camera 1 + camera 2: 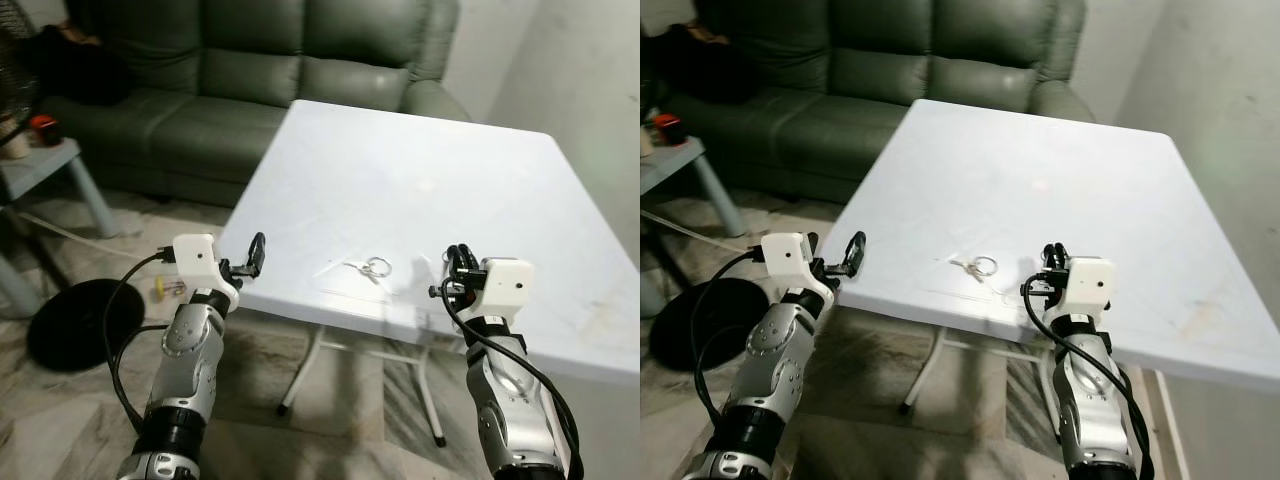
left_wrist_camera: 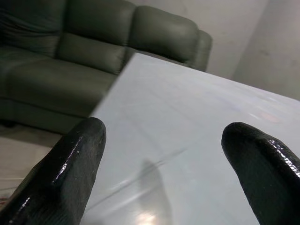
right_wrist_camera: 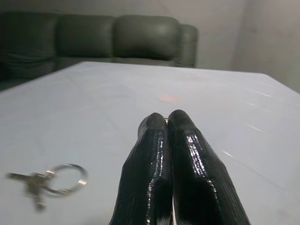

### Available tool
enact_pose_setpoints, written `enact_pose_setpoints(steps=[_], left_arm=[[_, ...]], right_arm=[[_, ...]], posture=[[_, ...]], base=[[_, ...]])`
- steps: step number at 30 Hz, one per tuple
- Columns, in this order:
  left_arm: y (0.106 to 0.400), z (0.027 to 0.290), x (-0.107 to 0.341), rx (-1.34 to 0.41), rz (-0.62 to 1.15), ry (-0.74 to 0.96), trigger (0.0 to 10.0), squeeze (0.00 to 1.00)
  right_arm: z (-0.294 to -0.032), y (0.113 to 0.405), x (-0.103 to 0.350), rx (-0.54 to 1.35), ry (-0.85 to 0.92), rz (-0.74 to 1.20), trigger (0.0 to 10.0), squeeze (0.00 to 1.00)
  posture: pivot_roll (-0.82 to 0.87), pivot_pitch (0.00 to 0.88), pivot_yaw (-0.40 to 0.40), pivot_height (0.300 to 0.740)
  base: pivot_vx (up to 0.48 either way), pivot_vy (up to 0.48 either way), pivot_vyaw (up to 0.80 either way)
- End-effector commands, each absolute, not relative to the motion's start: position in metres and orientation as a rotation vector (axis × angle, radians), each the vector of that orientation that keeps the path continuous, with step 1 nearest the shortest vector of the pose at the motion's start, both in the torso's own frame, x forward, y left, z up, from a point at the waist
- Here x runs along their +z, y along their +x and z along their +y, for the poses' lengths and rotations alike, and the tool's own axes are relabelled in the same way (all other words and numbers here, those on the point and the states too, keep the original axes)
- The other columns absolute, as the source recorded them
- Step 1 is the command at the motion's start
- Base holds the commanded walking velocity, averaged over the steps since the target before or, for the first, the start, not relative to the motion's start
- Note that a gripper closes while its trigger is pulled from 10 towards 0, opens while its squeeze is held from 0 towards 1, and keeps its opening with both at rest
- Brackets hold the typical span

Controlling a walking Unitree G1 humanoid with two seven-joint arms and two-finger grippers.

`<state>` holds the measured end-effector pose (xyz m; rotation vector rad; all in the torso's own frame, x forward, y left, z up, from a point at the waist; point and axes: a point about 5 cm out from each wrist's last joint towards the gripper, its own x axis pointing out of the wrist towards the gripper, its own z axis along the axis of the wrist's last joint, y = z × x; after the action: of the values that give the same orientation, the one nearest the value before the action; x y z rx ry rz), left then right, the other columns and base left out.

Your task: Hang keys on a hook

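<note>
We stand at the near edge of the table [image 1: 470, 170], and the keys [image 1: 370, 267] lie flat on it close to that edge, a ring with the blades trailing toward our left. Nothing holds them yet. Our right gripper [image 1: 459, 262] sits just beside them at the table edge, its two fingers pressed together on a thin metal hook. Our left gripper [image 1: 254, 256] hovers at the table's left corner, fingers spread wide apart and empty.

The step in hand, as we judge it, is the pickup. The left gripper is free, so we would keep its fingers parted, then bring them in low over the ring from the left. The keys lie thin against the top, so a pinch on the ring's raised rim should serve better than one on the flat blades. We would go down gently, since the fingertips may push the ring away across the smooth top or off the near edge.

The hook is in our right gripper, so after the lift we must bring the keys to it.

We can read no brand, label or writing anywhere; the sofa [image 1: 250, 70] behind the table is plain too.
</note>
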<state>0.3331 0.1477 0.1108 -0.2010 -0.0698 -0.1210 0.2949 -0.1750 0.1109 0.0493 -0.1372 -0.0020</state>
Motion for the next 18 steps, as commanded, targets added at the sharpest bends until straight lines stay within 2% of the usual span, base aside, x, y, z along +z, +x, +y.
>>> enact_pose_setpoints(steps=[1,18], left_arm=[[0.3349,0.1463,0.1102,-0.107,-0.064,-0.200,10.0,0.00],[0.3341,0.1452,0.1080,-0.095,-0.054,-0.195,10.0,0.00]], right_arm=[[-0.1754,0.2988,0.1138,-0.008,0.049,-0.140,10.0,0.00],[-0.1725,0.3026,0.1125,-0.012,0.057,-0.131,10.0,0.00]], posture=[[0.05,0.000,-0.058,0.740],[0.06,0.000,-0.062,0.740]], base=[[0.000,0.000,-0.78],[0.000,0.000,-0.78]])
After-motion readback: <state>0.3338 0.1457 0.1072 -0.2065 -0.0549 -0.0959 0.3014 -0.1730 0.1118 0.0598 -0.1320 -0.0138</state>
